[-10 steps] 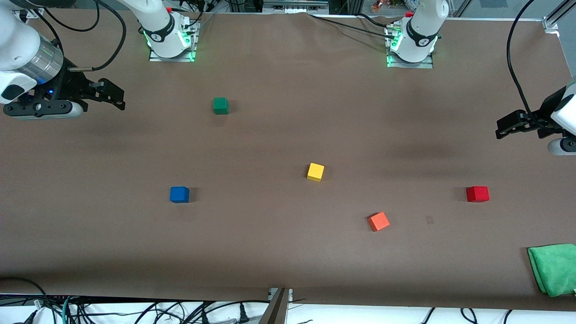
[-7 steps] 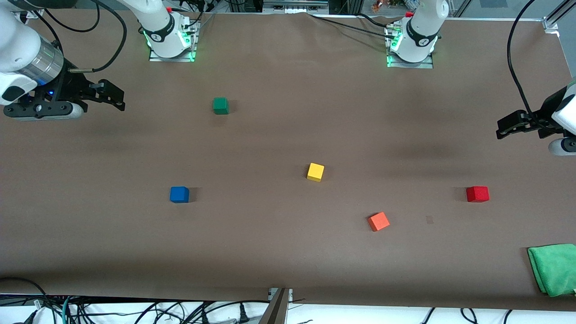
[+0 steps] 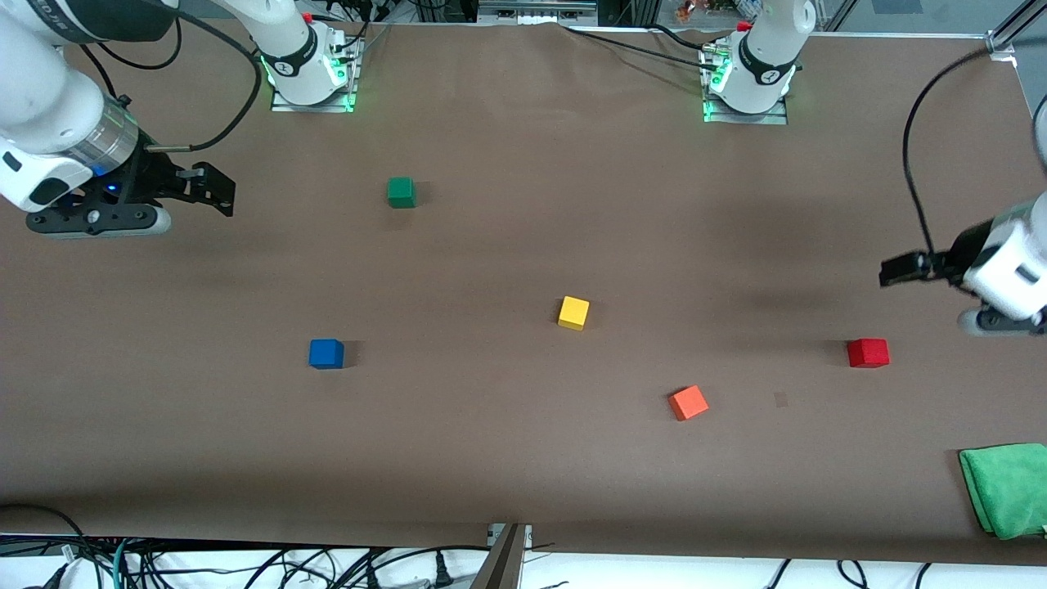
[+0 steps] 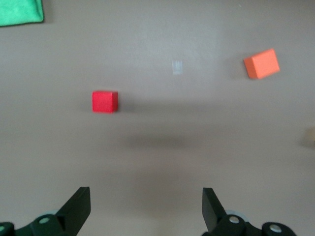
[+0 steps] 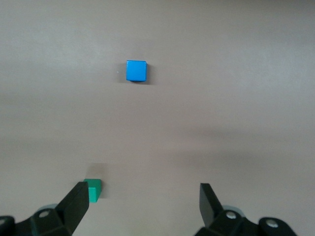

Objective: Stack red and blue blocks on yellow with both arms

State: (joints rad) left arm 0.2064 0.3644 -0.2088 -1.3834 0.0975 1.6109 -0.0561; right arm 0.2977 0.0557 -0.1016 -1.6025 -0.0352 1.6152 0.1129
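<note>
The yellow cube (image 3: 573,312) sits near the table's middle. The blue cube (image 3: 326,353) lies toward the right arm's end and shows in the right wrist view (image 5: 136,71). The deep red cube (image 3: 868,352) lies toward the left arm's end and shows in the left wrist view (image 4: 105,102). My left gripper (image 3: 900,271) (image 4: 146,206) is open and empty, up over bare table near the red cube. My right gripper (image 3: 214,190) is open and empty, up over bare table at its own end (image 5: 142,204).
A green cube (image 3: 401,191) sits nearer the arm bases, also in the right wrist view (image 5: 93,190). An orange-red cube (image 3: 689,402) lies between yellow and red, nearer the front camera, also in the left wrist view (image 4: 262,63). A green cloth (image 3: 1006,488) lies at the front corner.
My left gripper has come down and inward toward the red cube. My right gripper has shifted a little toward the table's middle. The cubes have not moved.
</note>
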